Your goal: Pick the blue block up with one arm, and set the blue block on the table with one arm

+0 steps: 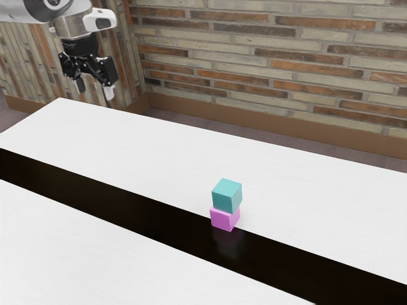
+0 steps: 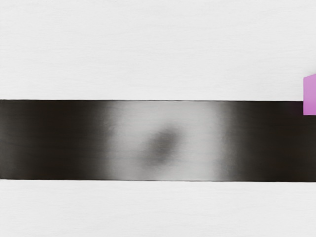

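High at the exterior view's upper left, my gripper (image 1: 94,89) hangs with its two fingers apart and nothing between them. The blue block (image 1: 226,196), teal in colour, rests on top of a pink block (image 1: 224,218), far from the gripper toward the exterior view's right. The blue block looks slightly turned relative to the pink one. Part of the pink block (image 2: 309,95) shows in the wrist view, beside the dark strip.
The white table (image 1: 146,152) has a glossy black strip (image 1: 140,213) running along it, and the stacked blocks stand at the strip's edge. A brick wall (image 1: 273,57) rises behind the table.
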{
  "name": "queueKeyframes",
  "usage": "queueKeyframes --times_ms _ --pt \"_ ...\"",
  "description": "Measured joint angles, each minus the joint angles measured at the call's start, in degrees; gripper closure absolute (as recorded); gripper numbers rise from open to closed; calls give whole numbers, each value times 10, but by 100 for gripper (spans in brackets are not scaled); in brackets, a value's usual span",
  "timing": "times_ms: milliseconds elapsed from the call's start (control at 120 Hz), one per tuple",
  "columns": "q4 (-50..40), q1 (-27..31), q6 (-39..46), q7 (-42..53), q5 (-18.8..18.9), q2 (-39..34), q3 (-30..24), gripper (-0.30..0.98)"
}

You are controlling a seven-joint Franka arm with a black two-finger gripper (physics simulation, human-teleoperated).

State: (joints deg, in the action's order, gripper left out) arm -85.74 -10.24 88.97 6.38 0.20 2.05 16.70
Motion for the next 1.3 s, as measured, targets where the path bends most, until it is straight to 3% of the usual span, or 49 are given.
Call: queueKeyframes --times_ms 267,408,542,917,1300 --pt "-49 -11 28 24 3 -3 -22 0" --pt "-115 -22 120 99 11 5 -39 0" --pt "-134 -41 183 134 -13 22 -43 0" --pt "-100 -108 239 -25 -112 118 -56 0" --pt "-78 -139 255 -169 -85 198 -63 0"
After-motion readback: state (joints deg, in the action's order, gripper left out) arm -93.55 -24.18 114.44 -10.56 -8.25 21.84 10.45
